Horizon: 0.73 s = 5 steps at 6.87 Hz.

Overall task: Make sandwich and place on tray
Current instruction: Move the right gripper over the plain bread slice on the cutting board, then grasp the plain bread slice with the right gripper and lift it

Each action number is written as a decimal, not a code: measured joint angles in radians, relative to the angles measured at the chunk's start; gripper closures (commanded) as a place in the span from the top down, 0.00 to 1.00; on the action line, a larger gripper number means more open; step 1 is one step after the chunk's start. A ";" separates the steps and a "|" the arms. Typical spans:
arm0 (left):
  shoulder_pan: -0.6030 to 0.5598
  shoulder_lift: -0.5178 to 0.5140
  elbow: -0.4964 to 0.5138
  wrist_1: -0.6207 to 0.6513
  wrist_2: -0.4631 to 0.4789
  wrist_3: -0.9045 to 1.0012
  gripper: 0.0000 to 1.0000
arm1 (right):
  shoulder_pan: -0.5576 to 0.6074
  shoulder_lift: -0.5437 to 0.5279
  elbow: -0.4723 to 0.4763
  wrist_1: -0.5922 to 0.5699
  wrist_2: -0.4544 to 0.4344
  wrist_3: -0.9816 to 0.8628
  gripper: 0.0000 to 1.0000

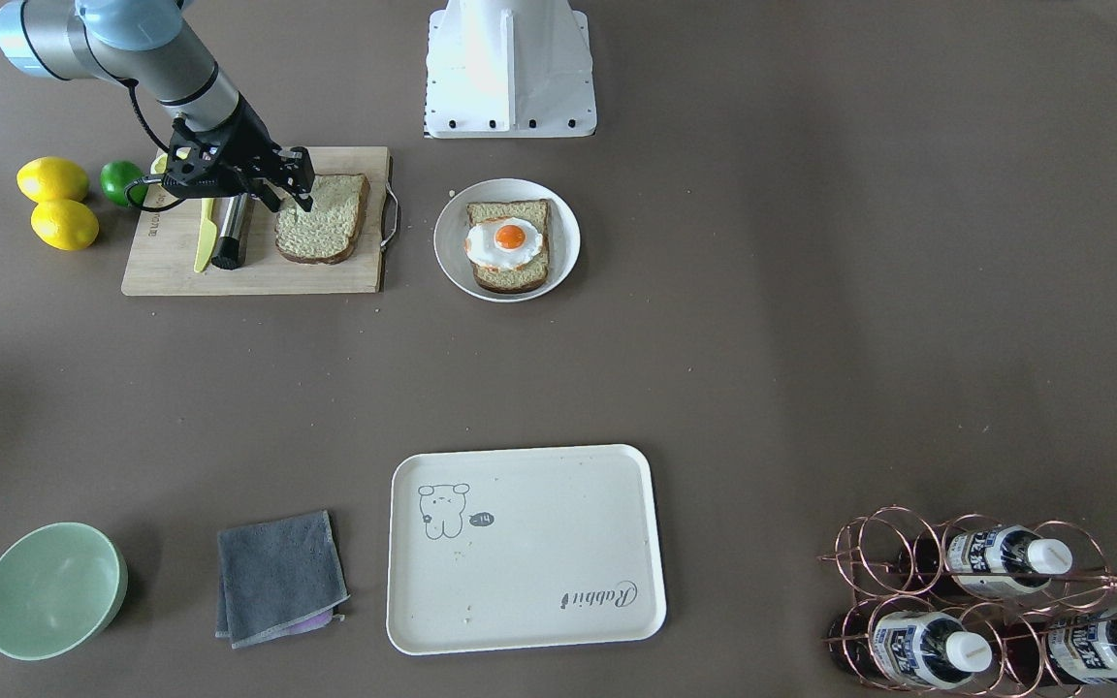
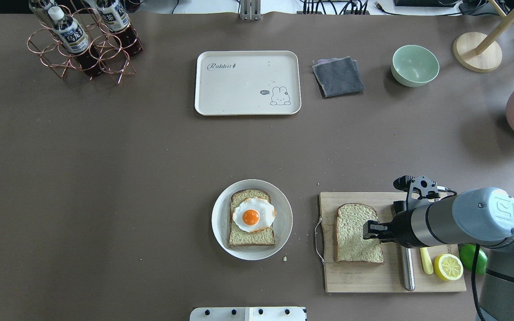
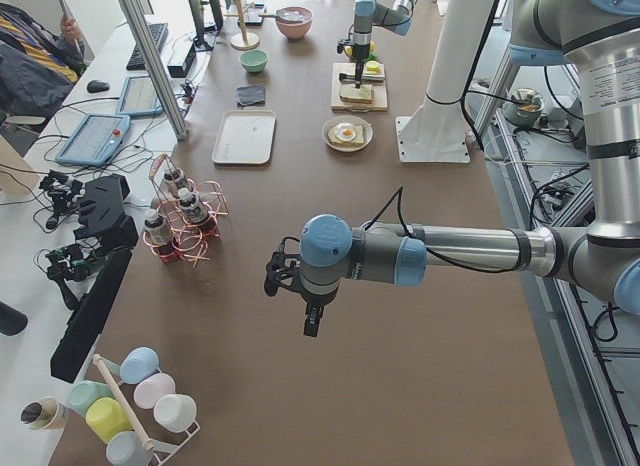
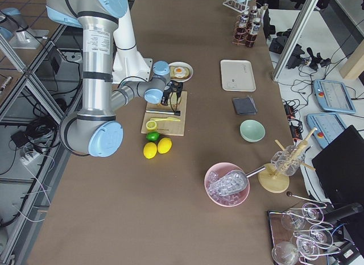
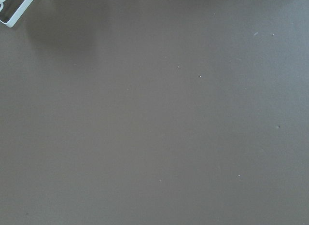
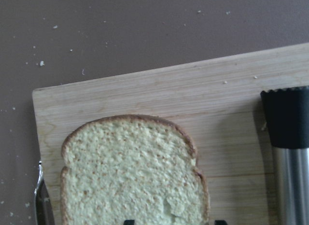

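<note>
- Brown table [image 2: 150,156]: tray [image 2: 221,89], cloth [image 2: 338,76], bowl [image 2: 415,65] and bottle rack [image 2: 83,49] along far edge.
- Near side: plate [image 2: 219,223] at centre, board [image 2: 359,278] right, lemons [image 1: 52,179] and lime [image 1: 120,182] right of it.

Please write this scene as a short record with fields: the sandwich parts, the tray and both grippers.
Bread slice: flat on the cutting board, nothing on it
Second slice: on the plate, fried egg on top
Tray: no food on it
Right gripper: open, at the bread slice's edge
Left gripper: over bare table, away from the food; open or shut cannot be told
Sandwich: not yet assembled
</note>
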 measured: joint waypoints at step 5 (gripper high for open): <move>0.000 -0.001 0.001 0.000 -0.001 -0.001 0.97 | -0.006 0.003 -0.017 0.000 0.000 -0.005 0.00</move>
